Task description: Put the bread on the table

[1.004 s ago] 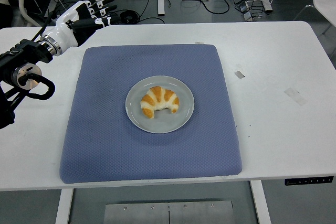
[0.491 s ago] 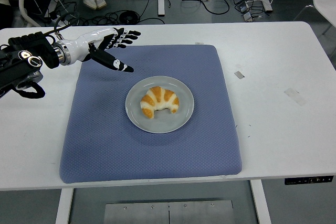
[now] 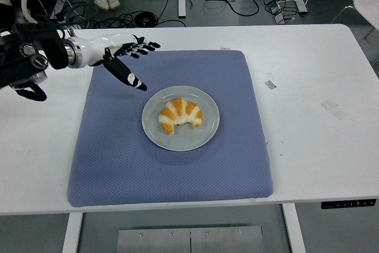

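My left hand (image 3: 121, 57) hovers over the blue quilted mat's (image 3: 118, 164) far-left corner, fingers spread, holding nothing. Golden croissant-shaped bread (image 3: 180, 115) sits on the round grey plate (image 3: 204, 137), mid-mat, well apart from my hand.

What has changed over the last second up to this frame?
The left hand swung in from the table's far-left corner over the blue mat, fingers spread, toward the plate. It holds nothing. The croissant, plate and mat have not moved.
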`<state>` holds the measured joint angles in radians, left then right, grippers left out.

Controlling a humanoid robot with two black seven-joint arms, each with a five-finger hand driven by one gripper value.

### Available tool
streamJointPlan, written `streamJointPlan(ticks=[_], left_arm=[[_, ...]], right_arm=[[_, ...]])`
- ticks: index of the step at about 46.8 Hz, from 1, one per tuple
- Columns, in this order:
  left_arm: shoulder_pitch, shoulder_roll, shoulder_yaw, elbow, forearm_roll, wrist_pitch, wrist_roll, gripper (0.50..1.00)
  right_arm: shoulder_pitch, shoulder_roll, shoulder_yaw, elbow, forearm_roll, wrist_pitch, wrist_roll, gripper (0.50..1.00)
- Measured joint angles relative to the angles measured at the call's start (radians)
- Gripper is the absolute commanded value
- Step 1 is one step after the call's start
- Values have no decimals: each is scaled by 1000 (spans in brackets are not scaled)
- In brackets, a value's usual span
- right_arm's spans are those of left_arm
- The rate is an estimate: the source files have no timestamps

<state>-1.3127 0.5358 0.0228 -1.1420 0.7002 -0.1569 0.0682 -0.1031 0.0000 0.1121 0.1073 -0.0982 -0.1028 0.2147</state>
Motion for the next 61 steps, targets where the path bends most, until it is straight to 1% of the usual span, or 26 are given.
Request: streamJointPlan(ticks=[6, 10, 14, 16, 21, 25, 30, 44, 54, 61], left_arm=[[-68, -9, 32, -32, 4, 3, 19, 969], [-95, -8, 46, -77, 5, 3, 22, 971], [-114, -6, 54, -93, 5, 3, 34, 971], [-125, -5, 55, -98, 5, 3, 51, 971], [-138, -5, 63, -143, 5, 1, 130, 971], [-139, -9, 87, -152, 5, -2, 159, 971], [-140, -30, 109, -159, 6, -1, 164, 969], [-141, -100, 117, -166, 25, 2, 164, 966], [-131, -149, 118, -149, 32, 3, 167, 966], [-131, -168, 135, -133, 53, 4, 168, 965]], right_arm=[[0, 0, 0, 0, 0, 0, 0, 1000], [0, 0, 0, 0, 0, 0, 0, 1000], [0, 0, 0, 0, 0, 0, 0, 1000], [0, 0, 0, 0, 0, 0, 0, 1000], [0, 0, 0, 0, 0, 0, 0, 1000], [0, 0, 0, 0, 0, 0, 0, 1000], [0, 0, 0, 0, 0, 0, 0, 1000], [1, 0, 0, 0, 0, 0, 0, 1000], [0, 0, 0, 0, -1, 0, 0, 1000], [0, 0, 0, 0, 0, 0, 0, 1000]])
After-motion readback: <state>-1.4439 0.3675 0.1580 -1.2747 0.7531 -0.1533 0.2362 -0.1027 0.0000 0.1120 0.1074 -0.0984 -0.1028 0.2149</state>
